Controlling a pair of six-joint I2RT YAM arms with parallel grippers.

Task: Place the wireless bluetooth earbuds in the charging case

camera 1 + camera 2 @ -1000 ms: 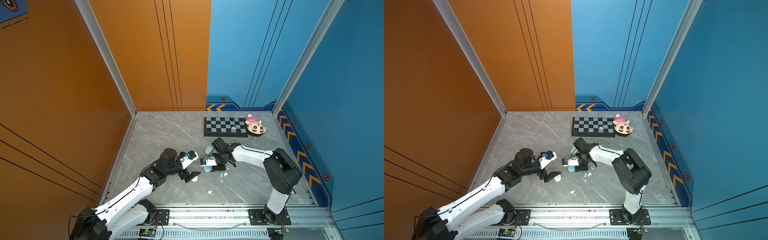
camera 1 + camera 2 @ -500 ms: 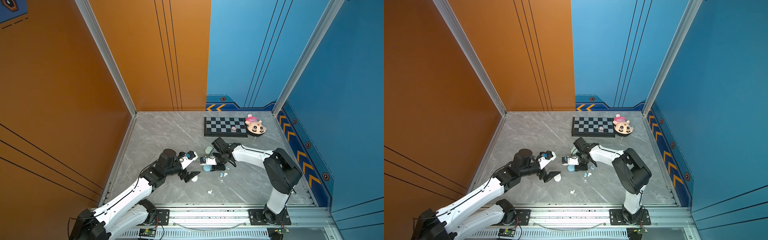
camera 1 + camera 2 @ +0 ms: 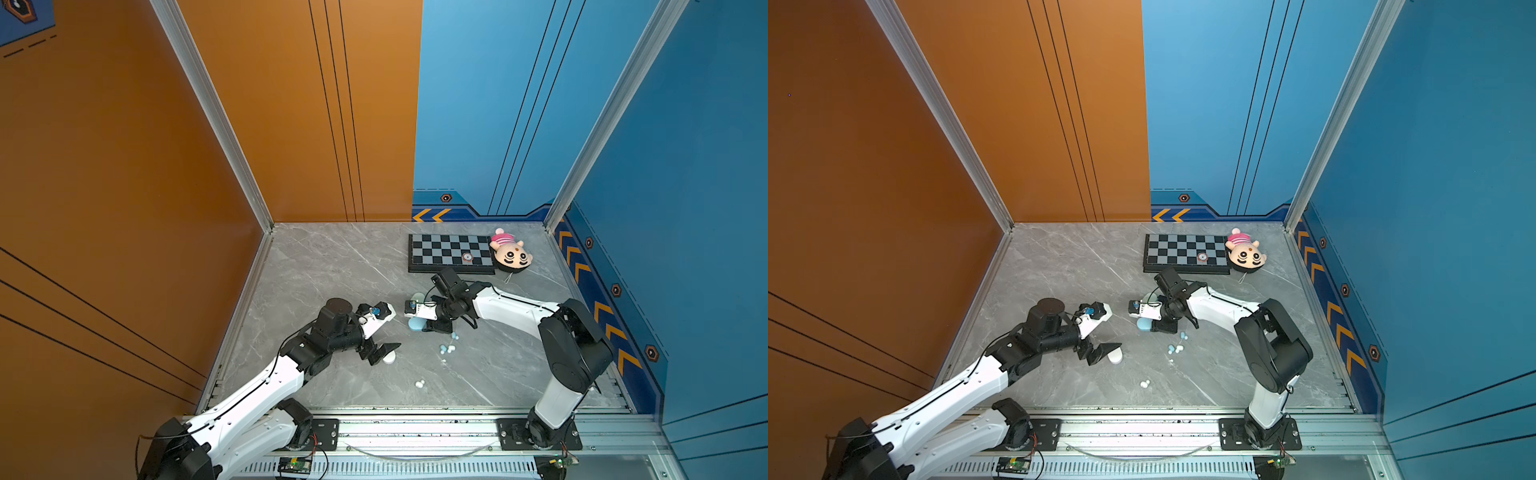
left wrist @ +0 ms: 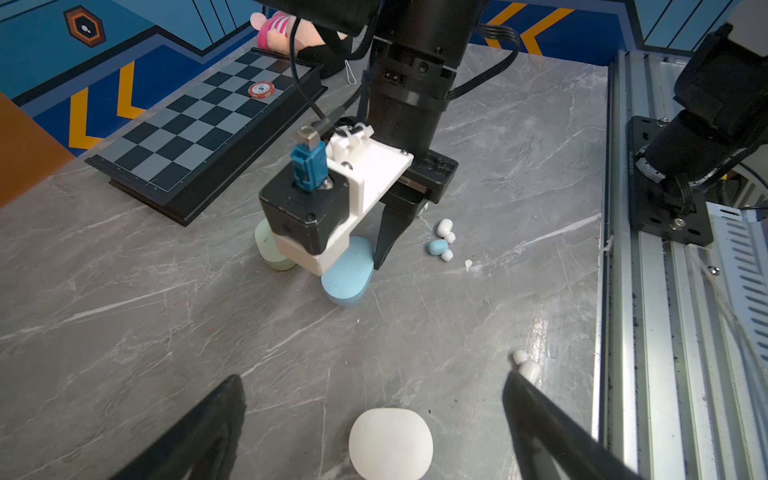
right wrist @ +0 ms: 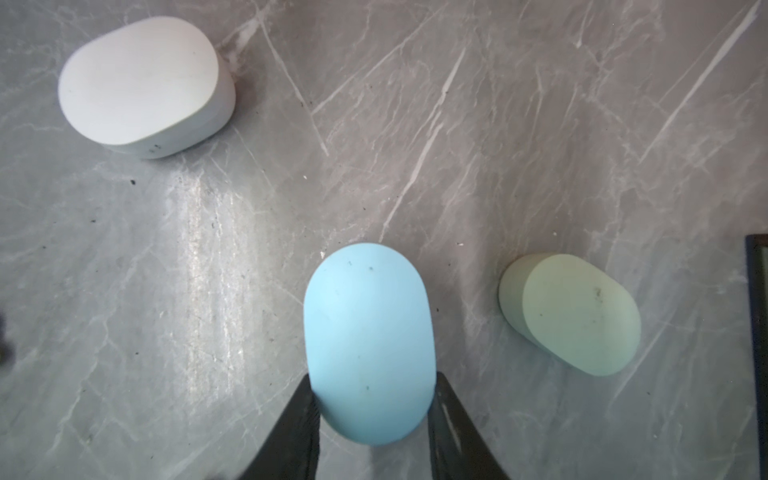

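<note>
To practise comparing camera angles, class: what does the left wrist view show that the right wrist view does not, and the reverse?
Only the left wrist view: the loose earbuds, the poker chip, the plush toy and the open left gripper. Only the right wrist view: the right gripper seen from above, closed on the sides of the blue case. Both: the blue case, the white case and the green case on the grey table.

Matt plastic, glossy stone
The rounded light-blue plastic case (image 5: 368, 340) looks matt and smooth; the grey marble-patterned tabletop (image 5: 498, 124) shines.
</note>
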